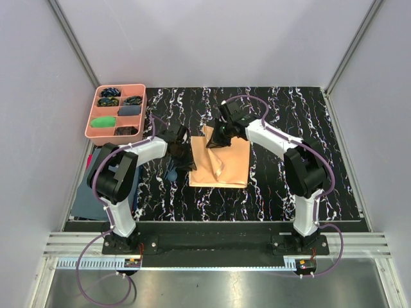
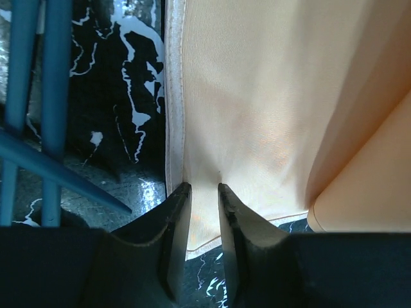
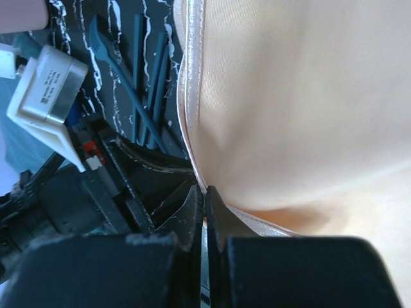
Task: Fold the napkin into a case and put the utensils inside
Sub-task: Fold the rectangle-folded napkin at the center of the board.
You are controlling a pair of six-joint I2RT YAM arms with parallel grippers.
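The peach-orange napkin (image 1: 221, 165) lies partly folded on the black marbled table. It fills the left wrist view (image 2: 270, 96) and the right wrist view (image 3: 302, 96). My left gripper (image 1: 185, 156) is at its left hem, jaws a narrow gap apart with flat fabric showing between the tips (image 2: 202, 187). My right gripper (image 1: 214, 140) is shut on the napkin's hemmed edge (image 3: 204, 190) partway along, holding it up. The dark blue utensils (image 1: 171, 172) lie on the table left of the napkin, also in the left wrist view (image 2: 38, 96) and the right wrist view (image 3: 138, 83).
A pink compartment tray (image 1: 90, 122) with small coloured bundles stands at the far left. A dark blue-grey cloth (image 1: 87, 199) lies at the table's left edge under the left arm. Grey walls close in the table on three sides.
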